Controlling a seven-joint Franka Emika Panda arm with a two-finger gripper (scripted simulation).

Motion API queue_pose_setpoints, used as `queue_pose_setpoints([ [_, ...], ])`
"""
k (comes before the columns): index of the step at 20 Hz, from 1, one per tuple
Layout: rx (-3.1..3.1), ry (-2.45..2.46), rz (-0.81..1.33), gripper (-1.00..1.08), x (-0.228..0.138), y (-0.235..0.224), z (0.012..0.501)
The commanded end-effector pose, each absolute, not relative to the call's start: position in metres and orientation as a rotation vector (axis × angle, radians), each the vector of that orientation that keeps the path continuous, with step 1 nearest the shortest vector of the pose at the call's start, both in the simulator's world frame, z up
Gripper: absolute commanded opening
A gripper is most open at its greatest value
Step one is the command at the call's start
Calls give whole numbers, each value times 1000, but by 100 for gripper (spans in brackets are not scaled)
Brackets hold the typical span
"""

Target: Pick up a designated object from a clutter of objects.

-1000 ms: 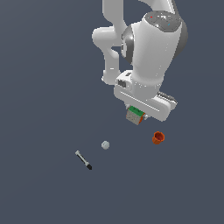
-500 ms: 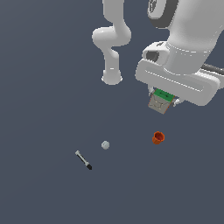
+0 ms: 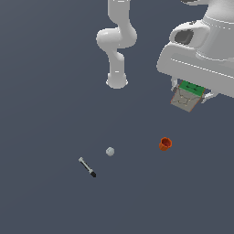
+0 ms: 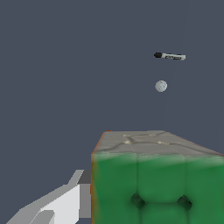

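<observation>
The designated object, a small cube (image 3: 188,95) with a green face on top and a pale grey-tan face toward the camera, hangs high above the floor at the exterior view's right. My gripper (image 3: 188,96) is shut on it, its white fingers only just showing at the cube's sides. In the wrist view the cube (image 4: 157,179) fills the near part of the picture, green face toward the lens, with one white finger (image 4: 57,205) beside it. Of the clutter of objects, the orange cup (image 3: 165,144), the grey ball (image 3: 109,151) and the grey stick (image 3: 87,167) lie on the floor.
The arm's white base (image 3: 117,81) stands at the back of the dark grey floor. The ball (image 4: 161,86) and the black-tipped stick (image 4: 170,56) show far below in the wrist view. The cup sits below and a little left of the raised cube in the exterior view.
The gripper has risen and moved toward the exterior view's right with the cube held in it, now looming larger. Cup, ball and stick have stayed in place.
</observation>
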State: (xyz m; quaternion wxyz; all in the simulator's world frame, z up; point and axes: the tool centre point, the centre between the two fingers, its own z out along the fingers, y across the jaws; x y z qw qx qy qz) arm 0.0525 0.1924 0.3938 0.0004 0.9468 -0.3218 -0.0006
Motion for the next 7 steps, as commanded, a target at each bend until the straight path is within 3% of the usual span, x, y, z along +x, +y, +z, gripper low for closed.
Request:
queue_pose_setpoints([
  [1, 2974, -1012, 0, -100, 54, 196, 400],
  [7, 2974, -1012, 0, -100, 56, 199, 405],
])
